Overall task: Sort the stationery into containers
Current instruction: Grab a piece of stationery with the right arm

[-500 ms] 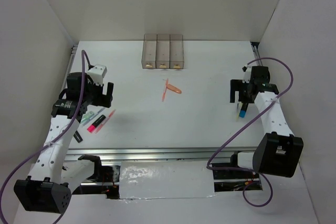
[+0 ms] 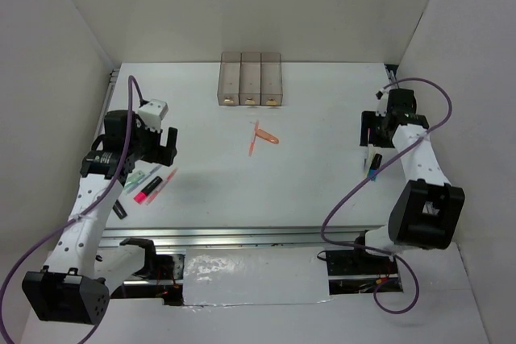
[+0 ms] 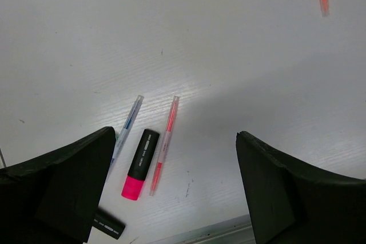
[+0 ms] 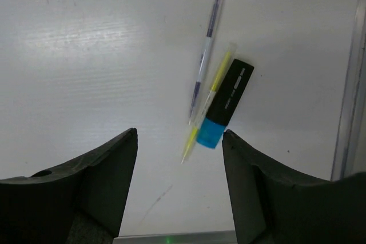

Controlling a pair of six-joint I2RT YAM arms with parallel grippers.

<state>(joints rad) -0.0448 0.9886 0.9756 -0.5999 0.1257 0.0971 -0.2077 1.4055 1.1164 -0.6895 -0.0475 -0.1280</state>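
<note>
Left gripper (image 3: 174,158) and right gripper (image 4: 178,141) both hang with jaws spread wide, holding nothing. The pink highlighter (image 3: 140,164) lies among thin pens (image 3: 164,144) under the left, the blue highlighter (image 4: 226,104) under the right, and the orange pens (image 2: 262,138) mid-tabletop (image 2: 322,191). All are likely light, stiff, slick and apt to roll, so pinch mid-barrel. The three bins (image 2: 250,78) look empty

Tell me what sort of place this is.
Probably a robot lab test cell: a white table boxed in by white walls, left arm and right arm mounted at its edge, pens and bins laid out.
</note>
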